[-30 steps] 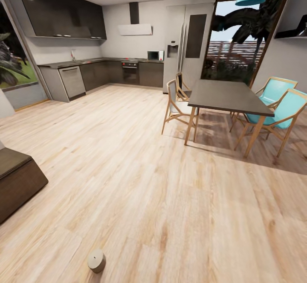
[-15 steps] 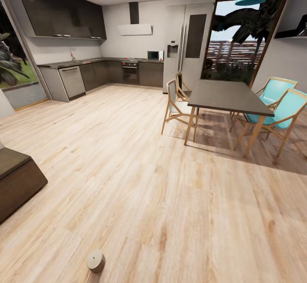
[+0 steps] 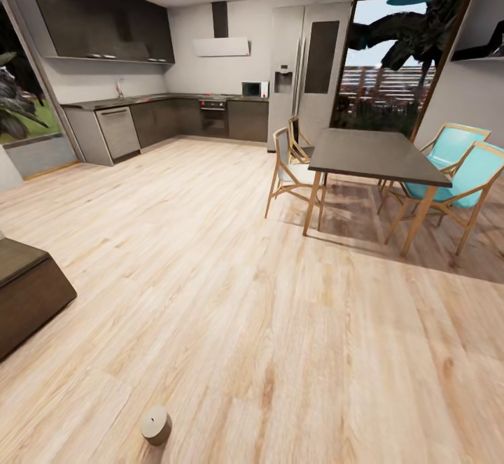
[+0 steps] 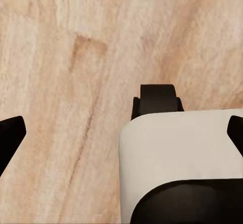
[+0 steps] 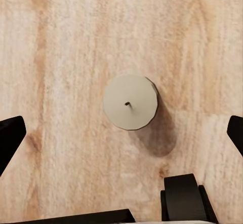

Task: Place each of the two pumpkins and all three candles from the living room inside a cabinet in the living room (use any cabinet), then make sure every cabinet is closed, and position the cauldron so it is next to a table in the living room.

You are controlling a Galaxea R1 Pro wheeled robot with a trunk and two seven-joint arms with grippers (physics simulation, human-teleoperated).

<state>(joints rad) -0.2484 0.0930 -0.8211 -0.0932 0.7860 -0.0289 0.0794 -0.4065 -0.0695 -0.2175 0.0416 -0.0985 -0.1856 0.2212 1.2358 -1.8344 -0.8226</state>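
Observation:
A squat cream-beige candle (image 3: 155,425) stands upright on the wooden floor near the head view's lower left. In the right wrist view a candle (image 5: 130,102) with a short dark wick is seen from above. My right gripper (image 5: 121,135) hangs over it, open, with its black fingertips (image 5: 10,138) wide apart on either side and not touching it. My left gripper (image 4: 121,133) is also open over bare floor, its fingertips (image 4: 10,133) at the picture's edges. The pumpkins, the cauldron and the coffee table are out of view.
A low dark-brown furniture block (image 3: 28,296) stands on the left. A dark dining table (image 3: 374,156) with wooden chairs (image 3: 290,177) and turquoise chairs (image 3: 462,177) is ahead right. Grey kitchen cupboards (image 3: 154,121) line the far wall. My white base (image 4: 177,158) shows under the left wrist.
The whole head view has shifted slightly, so the camera has moved. The candle on the floor stays where it was.

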